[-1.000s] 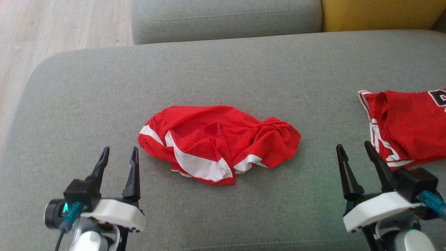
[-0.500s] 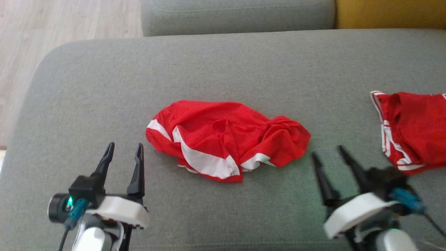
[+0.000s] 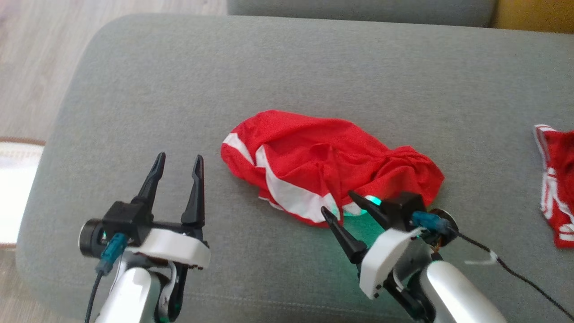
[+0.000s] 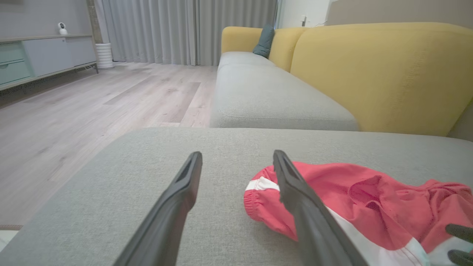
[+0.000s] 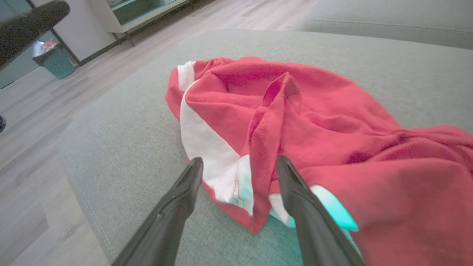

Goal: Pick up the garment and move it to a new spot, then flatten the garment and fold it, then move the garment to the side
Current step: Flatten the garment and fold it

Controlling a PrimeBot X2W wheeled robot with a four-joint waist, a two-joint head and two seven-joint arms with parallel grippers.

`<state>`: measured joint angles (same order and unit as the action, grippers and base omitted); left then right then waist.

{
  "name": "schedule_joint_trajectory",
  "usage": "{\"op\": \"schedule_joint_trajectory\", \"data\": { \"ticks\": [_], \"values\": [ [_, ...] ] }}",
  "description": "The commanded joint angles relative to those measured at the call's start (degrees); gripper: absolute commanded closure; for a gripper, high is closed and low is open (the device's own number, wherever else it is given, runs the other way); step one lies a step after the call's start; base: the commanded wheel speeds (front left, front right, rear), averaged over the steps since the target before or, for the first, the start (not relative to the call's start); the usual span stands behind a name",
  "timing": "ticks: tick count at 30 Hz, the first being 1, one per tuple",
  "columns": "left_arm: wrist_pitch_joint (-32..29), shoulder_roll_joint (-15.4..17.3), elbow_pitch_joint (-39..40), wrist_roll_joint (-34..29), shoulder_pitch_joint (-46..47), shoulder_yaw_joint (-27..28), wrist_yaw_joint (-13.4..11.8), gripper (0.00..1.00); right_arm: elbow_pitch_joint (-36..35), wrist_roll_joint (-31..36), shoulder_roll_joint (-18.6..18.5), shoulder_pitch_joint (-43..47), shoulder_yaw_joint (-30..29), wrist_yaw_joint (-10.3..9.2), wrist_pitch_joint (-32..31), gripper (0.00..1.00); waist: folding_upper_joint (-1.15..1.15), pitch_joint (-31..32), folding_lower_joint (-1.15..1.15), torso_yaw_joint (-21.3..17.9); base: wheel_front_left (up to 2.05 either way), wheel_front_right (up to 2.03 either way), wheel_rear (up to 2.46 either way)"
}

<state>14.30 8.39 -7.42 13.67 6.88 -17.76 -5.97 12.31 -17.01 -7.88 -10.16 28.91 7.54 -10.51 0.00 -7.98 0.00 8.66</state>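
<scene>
Stretching left-to-right, garment [image 3: 323, 152] perhaps touches spread right hand [image 3: 337, 202]; left hand [image 3: 179, 156] spread, apart.

Grey sofa seat [image 3: 314, 58], yellow backrest [image 4: 377, 74], pale wood floor [image 4: 92, 103], possibly a second red jersey [image 3: 563, 179]

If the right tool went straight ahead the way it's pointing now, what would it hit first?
Most likely the red garment: the open right tool points at its near white-striped hem, roughly at the fabric edge, though depth is unclear.
</scene>
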Motion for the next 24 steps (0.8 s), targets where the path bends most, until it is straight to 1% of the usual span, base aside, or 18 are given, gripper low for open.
{"op": "schedule_joint_trajectory", "data": {
  "ticks": [1, 6, 7, 8, 9, 13, 17, 22, 23, 24],
  "values": [
    [0.7, 0.39, 2.0, -0.47, 3.05, 2.2, 0.21, 0.0, -1.19, -0.28, -0.07, -2.16, 1.27, -0.05, 0.41, 0.0, 0.0, -0.7, 0.0, 0.97, 0.0, 0.0, 0.0],
    [0.7, -0.63, 1.94, -1.23, 3.46, 2.73, 0.86, 0.0, 5.05, -1.92, -0.19, -5.68, 3.87, -0.05, -0.02, 0.0, 0.0, -1.36, 0.0, 2.25, 0.0, 0.0, 0.0],
    [0.7, -0.82, 1.95, -1.38, 3.5, 2.83, 1.0, 0.0, 6.2, -2.27, -0.14, -6.11, 4.02, -0.05, -0.03, 0.21, 0.0, -1.49, 0.0, 2.43, 0.0, 0.0, 0.0],
    [0.7, -1.0, 1.95, -1.53, 3.55, 2.94, 1.11, 0.0, 7.21, -2.76, -0.04, -6.43, 4.26, -0.05, -0.18, 0.64, 0.0, -1.58, 0.0, 2.57, 0.0, 0.0, 0.0],
    [0.7, -1.16, 1.96, -1.69, 3.58, 3.07, 1.2, 0.0, 7.8, -3.23, 0.07, -6.74, 4.39, -0.05, 0.08, 1.0, 0.0, -1.67, 0.0, 2.65, 0.0, 0.0, 0.0],
    [0.7, -1.67, 2.1, -2.31, 3.61, 3.72, 1.46, 0.0, 8.12, -4.1, 0.0, -7.21, 4.0, -0.05, 1.99, 1.0, 0.0, -1.91, 0.0, 2.53, 0.0, 0.0, 0.0],
    [0.7, -1.99, 2.23, -2.81, 3.4, 4.48, 1.74, 0.0, 5.68, -4.44, -0.35, -6.8, 2.14, -0.05, 3.88, 1.0, 0.0, -1.91, 0.0, 1.67, 0.0, 0.0, 0.0],
    [0.7, -2.27, 2.41, -3.34, 3.1, 5.34, 2.2, 0.0, -0.14, -3.96, -1.23, -3.86, -3.96, -0.05, 5.06, 1.0, 0.0, -1.69, 0.0, 0.14, 0.0, 0.0, 0.0],
    [0.7, -2.3, 2.47, -3.53, 3.02, 5.78, 2.33, 0.0, -2.71, -3.41, -1.59, -2.2, -6.94, -0.05, 4.86, 1.0, 0.0, -1.78, 0.0, -0.56, 0.0, 0.0, 0.0],
    [0.7, -2.32, 2.49, -3.62, 3.03, 5.95, 2.42, 0.0, -3.87, -3.02, -1.74, -1.32, -8.48, -0.05, 4.59, 1.0, 0.0, -1.83, 0.0, -0.91, 0.0, 0.0, 0.0]
  ]
}}
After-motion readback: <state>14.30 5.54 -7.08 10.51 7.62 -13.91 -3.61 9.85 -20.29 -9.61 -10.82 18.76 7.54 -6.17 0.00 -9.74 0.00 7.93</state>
